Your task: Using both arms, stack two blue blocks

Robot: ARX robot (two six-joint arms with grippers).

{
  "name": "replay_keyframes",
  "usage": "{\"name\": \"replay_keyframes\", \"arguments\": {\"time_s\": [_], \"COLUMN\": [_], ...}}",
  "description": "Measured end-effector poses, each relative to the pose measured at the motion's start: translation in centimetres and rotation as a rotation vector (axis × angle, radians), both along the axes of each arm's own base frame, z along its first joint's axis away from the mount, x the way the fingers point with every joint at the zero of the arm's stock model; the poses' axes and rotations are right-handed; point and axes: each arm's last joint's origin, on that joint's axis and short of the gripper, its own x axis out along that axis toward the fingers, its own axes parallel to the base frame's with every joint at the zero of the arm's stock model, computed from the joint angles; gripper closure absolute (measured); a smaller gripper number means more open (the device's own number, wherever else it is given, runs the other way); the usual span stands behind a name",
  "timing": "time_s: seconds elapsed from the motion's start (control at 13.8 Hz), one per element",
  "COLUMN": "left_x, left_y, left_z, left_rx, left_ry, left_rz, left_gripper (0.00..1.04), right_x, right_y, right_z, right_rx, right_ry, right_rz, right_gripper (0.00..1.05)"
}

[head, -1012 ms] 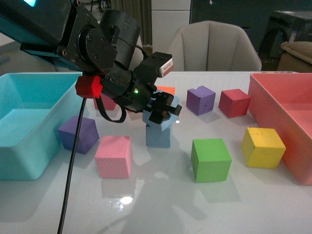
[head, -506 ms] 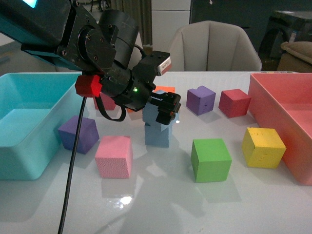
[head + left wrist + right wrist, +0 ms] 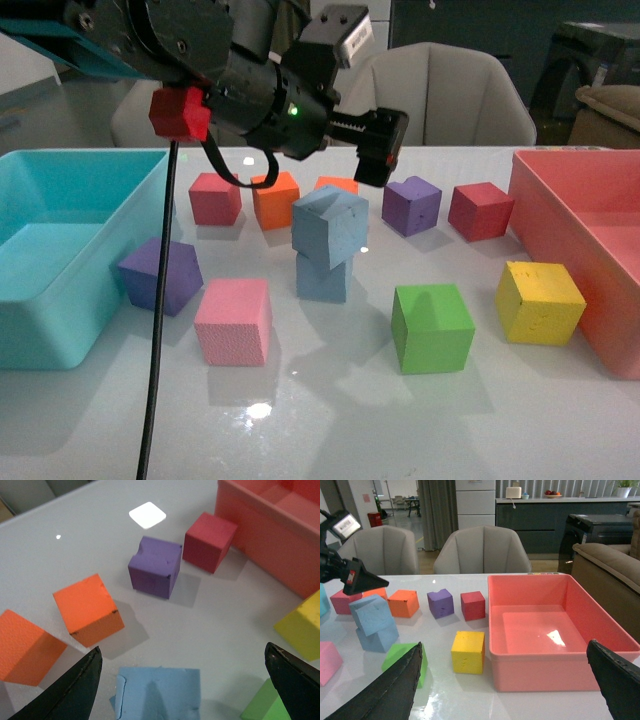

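Observation:
Two blue blocks stand stacked mid-table: the upper blue block [image 3: 330, 228] rests tilted and twisted on the lower blue block [image 3: 323, 278]. My left gripper [image 3: 380, 148] hangs open above and behind the stack, touching neither block. In the left wrist view the upper block's top face [image 3: 157, 692] lies between and below the spread fingers of the left gripper [image 3: 182, 647]. My right gripper [image 3: 505, 644] is open and holds nothing, far to the right of the stack [image 3: 370, 614], facing the pink bin [image 3: 545, 670]. The right arm does not show in the front view.
A turquoise bin [image 3: 60, 250] stands at the left and a pink bin [image 3: 590, 230] at the right. Around the stack lie a pink cube [image 3: 233, 320], green cube [image 3: 432, 328], yellow cube [image 3: 540, 302], two purple cubes [image 3: 160, 275], red and orange cubes behind.
My left gripper has let go of the upper blue block, opened, and risen up and back to the right. The block stays tilted on the lower one.

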Motion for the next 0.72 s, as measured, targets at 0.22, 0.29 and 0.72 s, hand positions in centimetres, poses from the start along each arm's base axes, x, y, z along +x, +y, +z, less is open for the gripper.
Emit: {"name": "replay_keyframes", "arguments": {"time_s": [0.22, 0.29, 0.72], "left_x": [-3.4, -5.1, -16.5], "left_y": [0.4, 1.0, 12.2], "left_z": [2.7, 3.6, 4.2], "left_rx": [-0.071, -0.099, -0.186], "left_ry": [-0.202, -0.277, -0.545], "left_rz": [0.012, 0.021, 0.712], "left_gripper": [0.07, 0.07, 0.55], "right_x": [0.0, 0.0, 0.0], "right_y": [0.0, 0.0, 0.0], "right_z": [0.0, 0.0, 0.0], "right_rx": [0.0, 0.0, 0.0], "right_ry": [0.0, 0.0, 0.0], "right_rz": [0.0, 0.0, 0.0], "right_gripper": [0.06, 0.06, 0.06]}}
